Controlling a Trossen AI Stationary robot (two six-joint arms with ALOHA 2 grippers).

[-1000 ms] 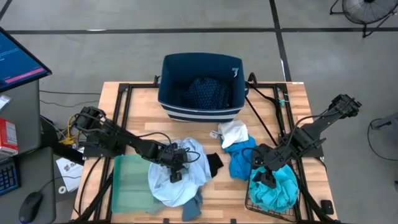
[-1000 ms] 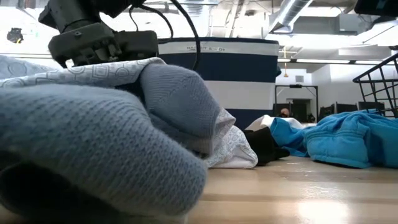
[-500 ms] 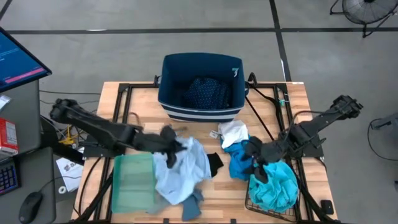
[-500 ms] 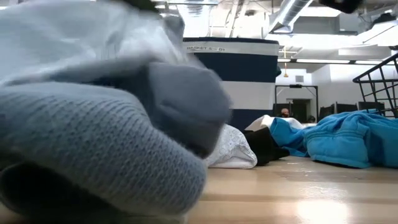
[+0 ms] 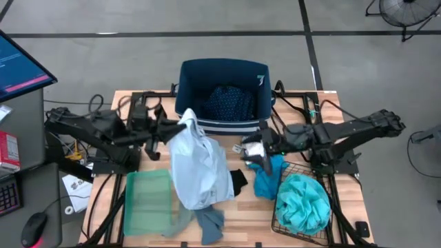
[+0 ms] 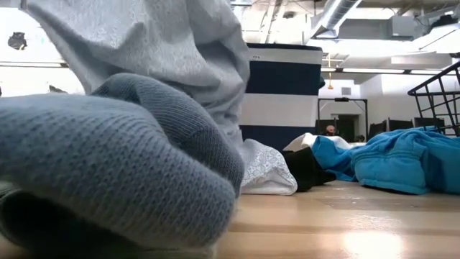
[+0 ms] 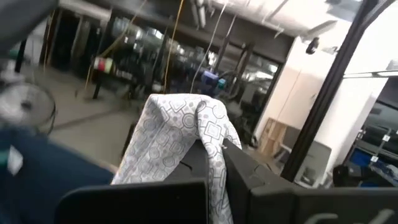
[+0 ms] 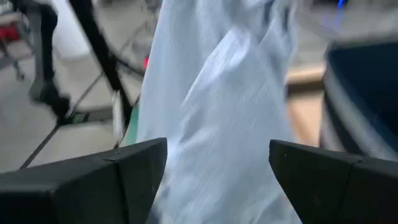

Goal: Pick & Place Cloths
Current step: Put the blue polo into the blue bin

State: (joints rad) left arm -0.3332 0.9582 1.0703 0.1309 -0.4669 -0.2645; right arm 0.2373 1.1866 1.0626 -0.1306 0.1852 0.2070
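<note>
My left gripper [image 5: 180, 129] is shut on the pale blue-white shirt [image 5: 198, 169] in front of the navy bin [image 5: 224, 124]. A navy dotted cloth [image 5: 231, 103] lies inside the bin. My right gripper [image 5: 256, 147] is open and empty above the white cloth [image 5: 260, 143] and the bright blue cloth [image 5: 265, 178]. Its own view [image 8: 217, 180] looks out at the hanging shirt [image 8: 217, 93]. The small black cloth [image 5: 238, 180] lies on the table beside the shirt. The grey-blue cloth [image 5: 210, 224] lies at the near edge. The turquoise cloth [image 5: 303, 203] sits in a wire basket. My left gripper pinches a bunched fold at the shirt's upper end [image 7: 186, 121] between its two fingers, and the cloth drapes over them. The fingers come roughly level from the table's left. The shirt hangs below them, and its lower end [image 5: 200, 196] rests on the table.
A pale green tray [image 5: 146, 203] lies at the near left. The wire basket [image 5: 286, 224] stands at the near right. In the low view the grey-blue cloth [image 6: 108, 158] fills the foreground. Black frame bars run along the table's sides.
My left gripper has risen and gone toward the far edge and the bin. It has drawn the shirt up from a heap into a hanging length, with its lower end still on the table. My right gripper has left the turquoise cloth and gone left and far, over the white cloth.
</note>
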